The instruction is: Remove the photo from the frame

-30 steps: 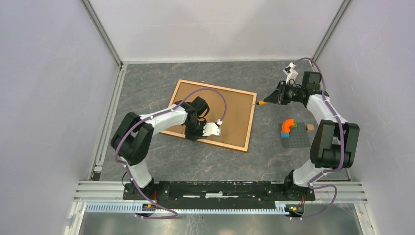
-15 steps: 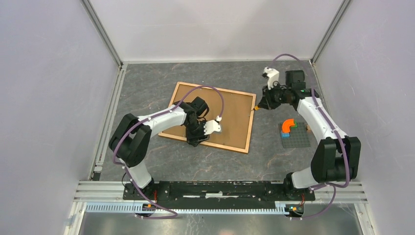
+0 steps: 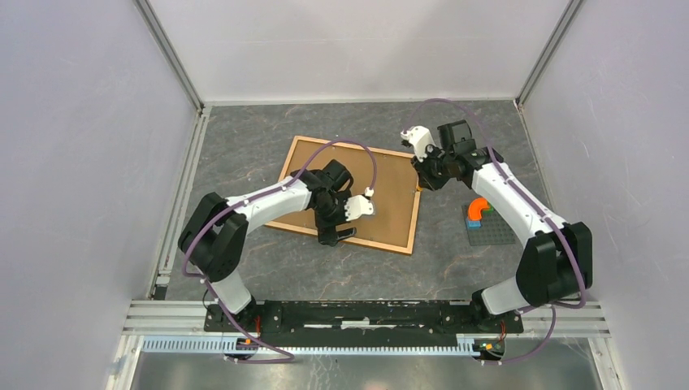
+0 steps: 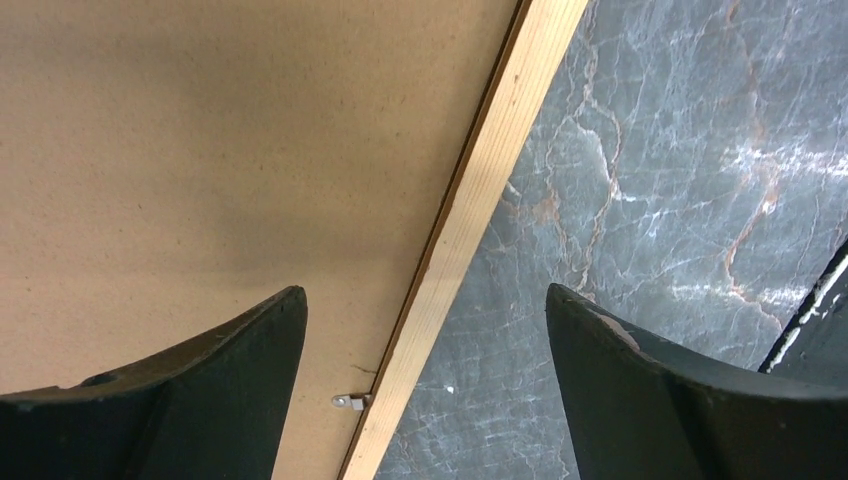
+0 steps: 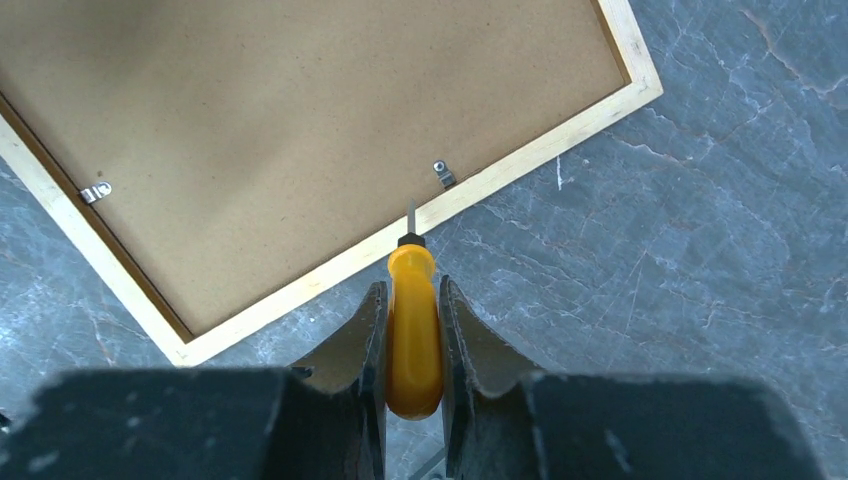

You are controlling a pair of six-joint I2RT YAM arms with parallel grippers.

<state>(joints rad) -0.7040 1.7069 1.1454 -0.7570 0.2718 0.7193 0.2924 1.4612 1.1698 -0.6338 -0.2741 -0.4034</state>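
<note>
My left gripper [image 4: 425,300] hangs released over the frame [image 4: 480,170]; my right gripper [image 5: 412,300] clenches a screwdriver [image 5: 412,265], its blade pointing toward twelve o'clock at a clip [image 5: 441,173].

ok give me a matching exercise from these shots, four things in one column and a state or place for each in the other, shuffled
Column one:
1 left gripper
2 right gripper
3 frame
4 baseplate

Column two:
a brown back facing up
b shut on the screwdriver
c grey, lying to the right of the frame
d open, over the frame's wooden edge

Pairs: 1-d, 2-b, 3-a, 4-c
</note>
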